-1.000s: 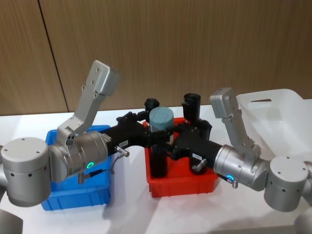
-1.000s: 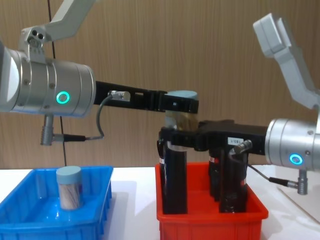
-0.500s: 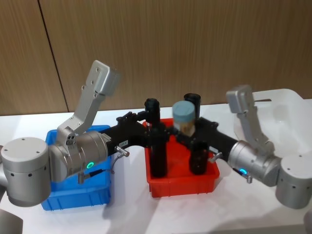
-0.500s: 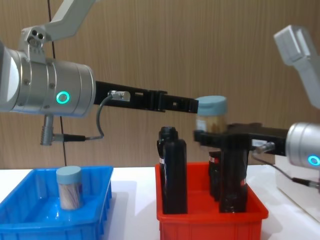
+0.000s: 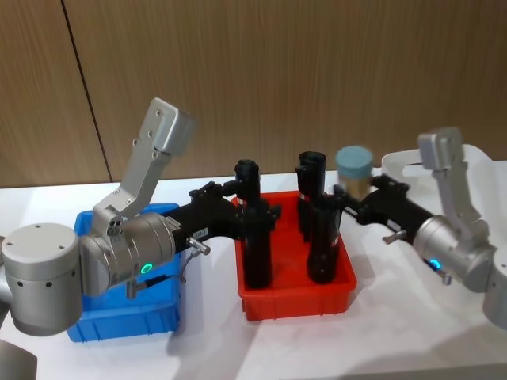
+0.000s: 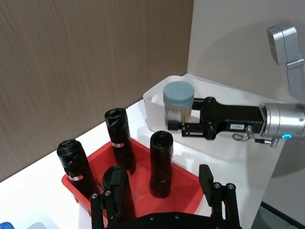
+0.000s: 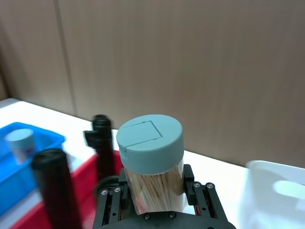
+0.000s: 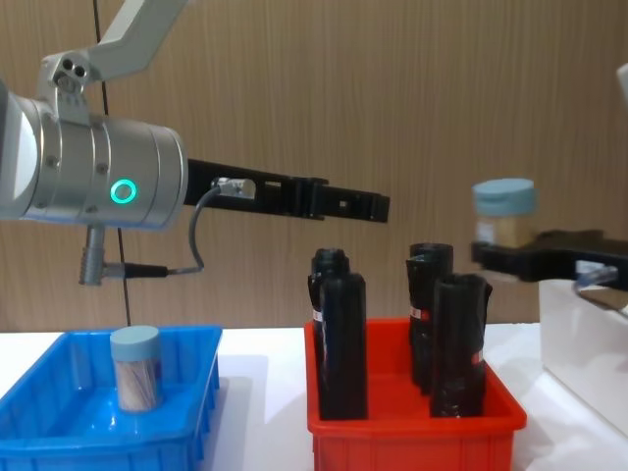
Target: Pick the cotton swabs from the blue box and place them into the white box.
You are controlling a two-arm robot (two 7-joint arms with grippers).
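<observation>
Carrying was the step in hand, as we judged it: the right jaws were clamped on one jar of cotton swabs, gripping its clear body under the lid and holding it upright in the air. It hung at about 2 o'clock from the red bin, just short of the white box, which stood at the bin's 3 o'clock. So this jar was out of the blue box but not yet set down; it had yet to go over the white rim and be let go. A second jar stood in the blue box, at the red bin's 9 o'clock, and that one was left to do. We could see no jars in the white box. The left jaws reached out above the black bottles in the red bin, spread apart, gripping nothing and touching nothing.
</observation>
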